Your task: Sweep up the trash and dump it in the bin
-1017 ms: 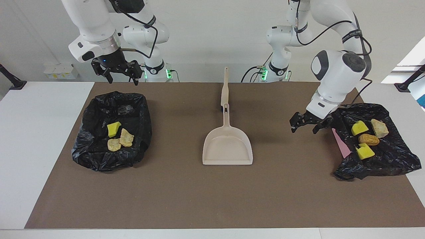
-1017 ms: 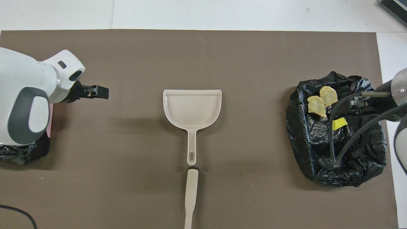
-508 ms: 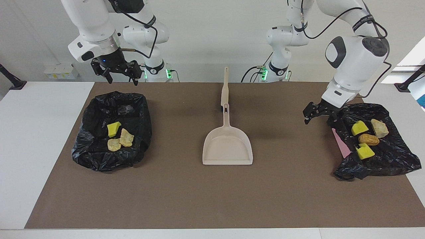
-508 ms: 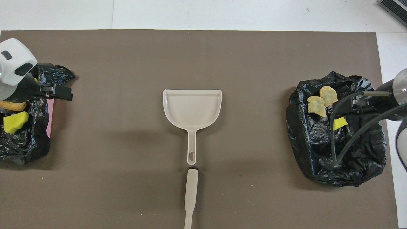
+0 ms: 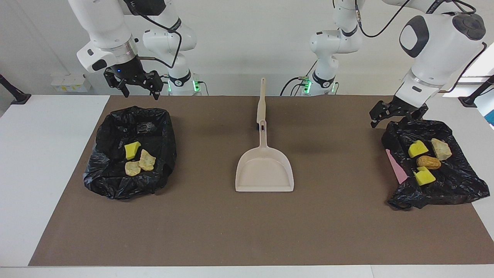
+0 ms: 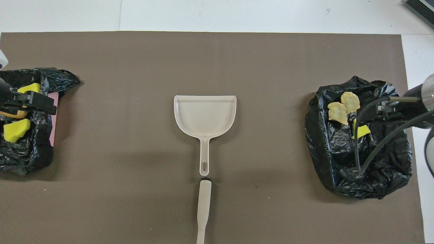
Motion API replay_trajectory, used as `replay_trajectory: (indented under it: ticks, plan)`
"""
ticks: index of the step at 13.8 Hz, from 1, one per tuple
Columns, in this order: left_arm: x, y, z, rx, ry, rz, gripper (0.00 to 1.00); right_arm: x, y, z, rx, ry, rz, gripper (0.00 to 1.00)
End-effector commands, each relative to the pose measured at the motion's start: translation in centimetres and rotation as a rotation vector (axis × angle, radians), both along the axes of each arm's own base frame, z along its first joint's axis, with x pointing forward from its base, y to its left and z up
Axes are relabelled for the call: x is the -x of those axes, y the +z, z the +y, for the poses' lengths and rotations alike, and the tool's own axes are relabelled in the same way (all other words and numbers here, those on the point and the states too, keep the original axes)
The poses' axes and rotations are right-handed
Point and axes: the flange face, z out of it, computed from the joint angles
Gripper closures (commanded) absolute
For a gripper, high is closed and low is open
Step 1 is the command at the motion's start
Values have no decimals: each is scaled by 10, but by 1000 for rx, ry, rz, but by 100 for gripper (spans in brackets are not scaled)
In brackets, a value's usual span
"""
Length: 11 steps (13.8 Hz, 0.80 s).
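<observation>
The trash lies in two black-bag-lined bins. In the bin (image 5: 115,185) at the right arm's end are a yellow sponge bit (image 5: 132,150) and two beige chunks (image 5: 146,159). The bin (image 5: 455,185) at the left arm's end holds two yellow sponge pieces (image 5: 417,148), a beige chunk (image 5: 441,149) and a brown lump (image 5: 428,162). My left gripper (image 5: 387,121) hangs open and empty over that bin's edge nearest the dustpan. The right gripper (image 5: 141,94) is open and empty, raised over its own bin. From overhead the left gripper (image 6: 50,106) covers part of its bin.
A beige dustpan (image 5: 264,170) lies empty at the middle of the brown mat (image 5: 247,231), its handle toward the robots. A beige brush handle (image 5: 262,100) lies in line with it, nearer to the robots. A pink sheet (image 5: 396,166) pokes out beside the left arm's bin.
The left arm has risen and pulled back from the mat beside its bin to above that bin's edge. The right gripper has shifted only slightly.
</observation>
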Motion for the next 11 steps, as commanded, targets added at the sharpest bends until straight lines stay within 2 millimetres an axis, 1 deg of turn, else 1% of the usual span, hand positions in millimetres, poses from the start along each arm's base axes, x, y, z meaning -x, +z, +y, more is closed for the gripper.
replay_trajectory:
  ticks: [1, 3, 11]
  plan:
    - [9, 19, -7, -41, -29, -30, 0, 0, 0, -3, -4, -22, -15, 0]
    - [12, 13, -9, -40, -33, -20, 0, 0, 0, -2, -9, -22, -16, 0]
    - [11, 14, -9, -32, -25, -30, 0, 1, 0, 0, -10, -19, -15, 0]
